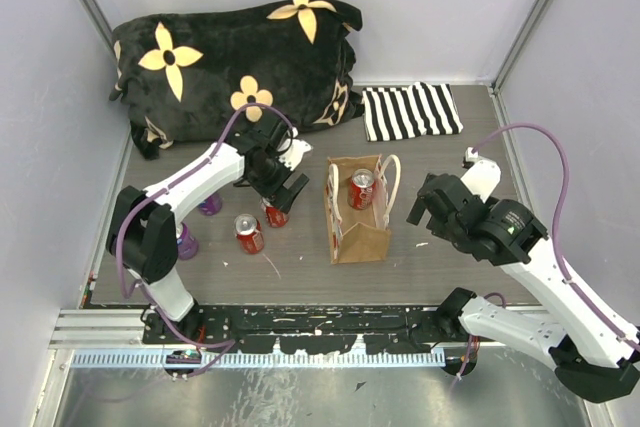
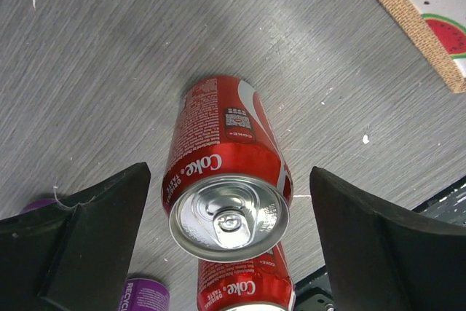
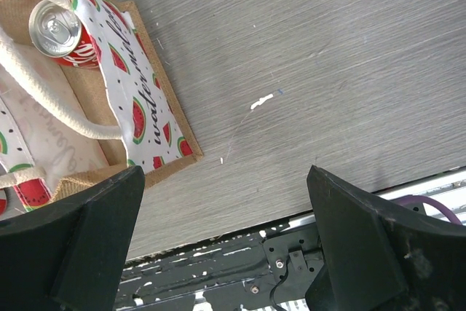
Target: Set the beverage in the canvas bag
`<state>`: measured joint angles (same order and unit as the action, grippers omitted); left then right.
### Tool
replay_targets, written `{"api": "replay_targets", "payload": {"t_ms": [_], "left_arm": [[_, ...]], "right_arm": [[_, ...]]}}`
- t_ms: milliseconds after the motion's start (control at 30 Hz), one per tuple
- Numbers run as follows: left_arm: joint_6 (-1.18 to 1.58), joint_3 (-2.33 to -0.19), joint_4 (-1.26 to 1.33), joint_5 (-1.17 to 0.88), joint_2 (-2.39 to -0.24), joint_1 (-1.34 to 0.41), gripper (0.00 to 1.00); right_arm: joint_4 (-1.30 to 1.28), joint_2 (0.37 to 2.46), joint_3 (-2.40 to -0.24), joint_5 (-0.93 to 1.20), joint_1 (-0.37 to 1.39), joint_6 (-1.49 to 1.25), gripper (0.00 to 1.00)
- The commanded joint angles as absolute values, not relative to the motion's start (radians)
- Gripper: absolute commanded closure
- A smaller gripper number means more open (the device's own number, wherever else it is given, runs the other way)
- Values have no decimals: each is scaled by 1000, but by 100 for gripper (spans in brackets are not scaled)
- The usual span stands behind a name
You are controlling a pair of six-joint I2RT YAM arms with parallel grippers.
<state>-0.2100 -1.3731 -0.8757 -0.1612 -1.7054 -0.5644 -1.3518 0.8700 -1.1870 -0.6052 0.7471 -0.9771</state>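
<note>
1. The left pincer [image 2: 229,172] is spread wide, its fingers flanking an upright red can [image 2: 226,158] with a gap on each side. Nothing is held.
2. That can stands on the counter [image 1: 450,247], left of the bag [image 1: 360,232] and apart from it. A second can [image 1: 248,234] stands just beside it, nearer the arm bases, and two purple cans [image 1: 187,242] lie farther left.
3. The right pincer [image 3: 226,172] is also wide and holds nothing. It hangs to the right of the bag, over bare counter.
4. A bagged can [image 3: 58,30] sits upright at the bag's far end, and the near part looks free.
5. The tab looks unopened, so the can is probably full: fairly heavy for its size and stiff enough under a firm squeeze.
6. Its printed wall is smooth and round, so it will likely slip or twist if pinched off-centre.
7. The best hold seems to be across the middle of the body, fingers square to the wall. The tapered shoulder and the rim are worse places.
8. The second can stands close, so a finger could knock it on the way down.
9. The bag is soft, with floppy rope handles across its mouth. The can should go in from straight above, upright and clear of the handles and the bagged can.
</note>
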Motion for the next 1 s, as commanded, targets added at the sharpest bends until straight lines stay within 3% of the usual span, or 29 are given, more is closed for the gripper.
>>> {"api": "replay_targets", "payload": {"t_ms": [0, 200, 267, 567, 733, 967], "left_arm": [[-237, -1351, -865, -139, -1708, -569, 4], [-256, -1335, -898, -135, -1706, -568, 12], [-256, -1329, -896, -139, -1705, -569, 20], [-239, -1493, -932, -140, -1713, -569, 99], [-265, -1781, -989, -124, -1748, -568, 100], [-246, -2374, -997, -168, -1944, -569, 100]], "right_arm": [[-1374, 847, -1201, -643, 751, -1013, 0], [-1380, 837, -1193, -646, 751, -1025, 0], [-1376, 840, -1191, -647, 751, -1025, 0], [-1362, 860, -1201, -654, 750, -1013, 0], [-1358, 859, -1207, -659, 752, -1012, 0], [-1340, 862, -1201, -662, 751, -1003, 0]]}}
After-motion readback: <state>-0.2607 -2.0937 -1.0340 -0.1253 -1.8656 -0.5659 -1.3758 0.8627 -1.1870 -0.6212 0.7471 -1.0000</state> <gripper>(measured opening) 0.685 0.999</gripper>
